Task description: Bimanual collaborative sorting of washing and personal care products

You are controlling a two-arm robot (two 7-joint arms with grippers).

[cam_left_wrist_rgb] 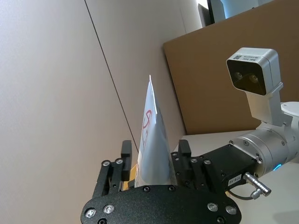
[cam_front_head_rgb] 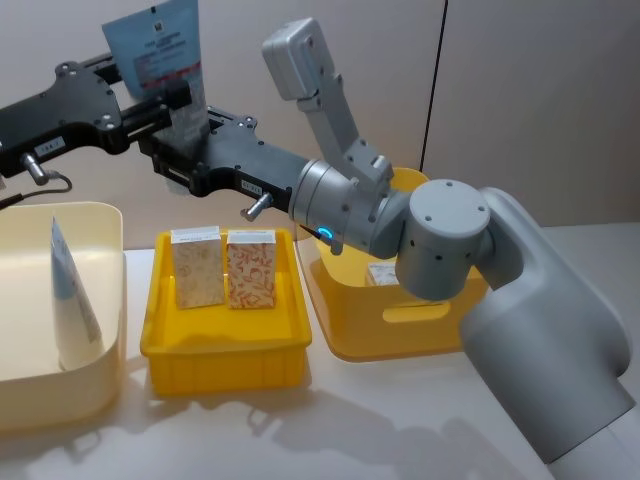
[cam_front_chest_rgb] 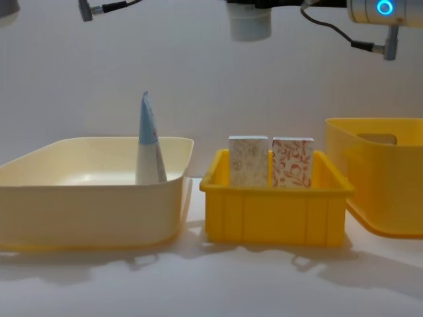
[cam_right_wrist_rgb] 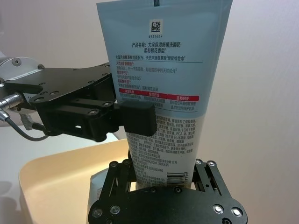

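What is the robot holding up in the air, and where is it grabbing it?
A light blue squeeze tube, held upright by the right gripper, which grips its lower end near the barcode; the left gripper is open around its middle.

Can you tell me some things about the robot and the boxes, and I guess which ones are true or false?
1. Both grippers hold the same blue tube up in the air. False: only the right gripper is shut on it, the left gripper is open around it.
2. The small yellow bin has three cartons in it. False: it holds two, a beige carton and a red carton.
3. The two cartons stand upright side by side. True.
4. The cream bin has another tube standing in it. True.
5. The lifted tube hangs with its flat end pointing down. False: the flat end points up.
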